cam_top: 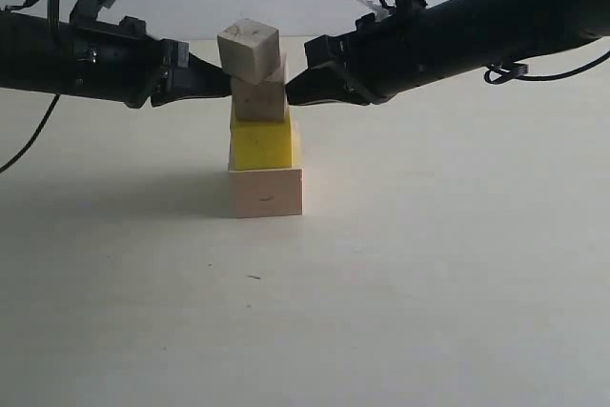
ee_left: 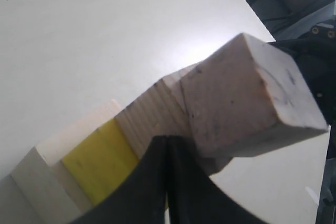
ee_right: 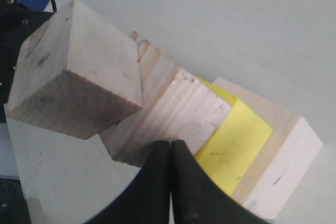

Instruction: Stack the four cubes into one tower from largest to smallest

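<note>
— Where is the tower?

— The tower (cam_top: 263,131) stands on the bench (cam_top: 448,274), four cubes in one column. The large cube (cam_top: 265,193) is at its foot, flat on the bench. The yellow cube (cam_top: 261,145) sits on that, then the brown cube (cam_top: 259,100), and the top cube (cam_top: 248,49) crowns it.

— Is it straight?

— Not quite. The lower three line up fairly well. The top cube is turned out of line with the brown cube and overhangs the tower's left side. Both wrist views show one of its corners jutting past the brown cube.

— And the tools?

— The left tool (cam_top: 227,87) comes in from the tower's left, level with the brown cube. Its fingers (ee_left: 147,192) are clenched together with nothing between them. Its tip meets that cube's left face, just under the overhang.

— The right one?

— The right tool (cam_top: 292,94) mirrors it from the tower's right, also clenched and empty, with its tip at the brown cube's right face. Whether either tip presses or merely touches, I cannot tell.

— Anything else near the tower?

— The left arm (cam_top: 86,54) and the right arm (cam_top: 496,26), both dark, reach in above the bench, one on each side of the tower.
</note>
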`<move>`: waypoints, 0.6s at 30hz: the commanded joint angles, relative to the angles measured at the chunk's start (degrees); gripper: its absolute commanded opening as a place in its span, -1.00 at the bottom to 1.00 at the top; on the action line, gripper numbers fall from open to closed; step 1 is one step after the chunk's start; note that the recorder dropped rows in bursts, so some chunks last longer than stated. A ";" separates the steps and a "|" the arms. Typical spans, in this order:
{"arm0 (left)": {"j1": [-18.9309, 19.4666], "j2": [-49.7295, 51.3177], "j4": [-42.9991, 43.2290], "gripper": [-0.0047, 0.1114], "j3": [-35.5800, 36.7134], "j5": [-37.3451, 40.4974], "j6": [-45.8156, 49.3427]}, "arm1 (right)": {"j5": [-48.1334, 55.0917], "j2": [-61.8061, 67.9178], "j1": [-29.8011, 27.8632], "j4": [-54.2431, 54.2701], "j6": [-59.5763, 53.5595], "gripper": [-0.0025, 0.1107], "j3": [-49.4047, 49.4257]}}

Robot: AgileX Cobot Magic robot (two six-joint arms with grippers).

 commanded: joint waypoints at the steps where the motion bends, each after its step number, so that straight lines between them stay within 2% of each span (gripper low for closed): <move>1: -0.45 -0.19 1.77 -0.92 -0.32 0.92 -1.40 | -1.06 0.00 -0.01 -0.07 -0.03 -0.96 -0.68; 18: -0.34 -2.00 3.20 -0.92 -0.32 0.80 -2.33 | -0.98 0.00 -0.01 -0.07 -0.67 -0.96 -0.68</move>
